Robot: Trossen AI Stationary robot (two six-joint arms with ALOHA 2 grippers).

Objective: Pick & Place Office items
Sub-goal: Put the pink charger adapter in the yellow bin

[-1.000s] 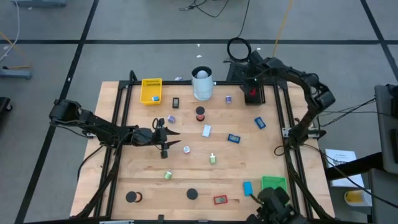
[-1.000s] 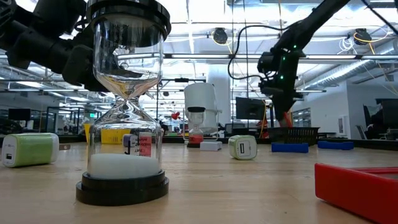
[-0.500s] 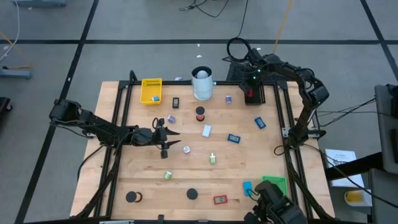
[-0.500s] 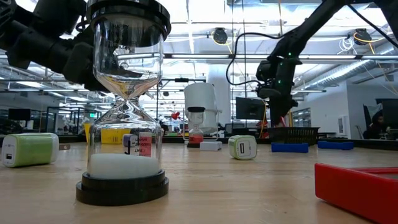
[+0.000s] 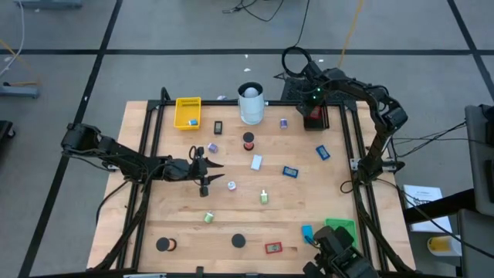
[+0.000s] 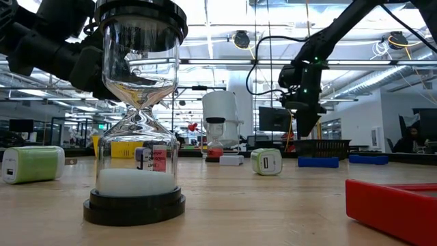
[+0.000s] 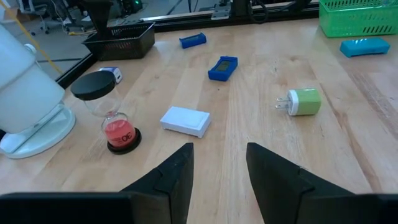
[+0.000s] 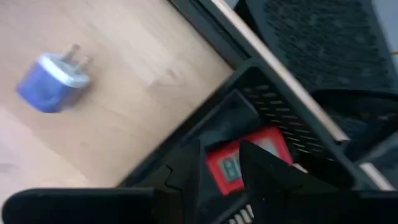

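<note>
Red timer lies in the black tray directly under the right hand, whose fingers stand slightly apart, gripping nothing: the drop looks done. Next, lift clear toward another item. Left hand, half open and empty, waits mid-counter.

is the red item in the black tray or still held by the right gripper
In the tray. The red item lies on the floor of the black tray, and the right gripper hovers above it with open fingers, gripping nothing.
</note>
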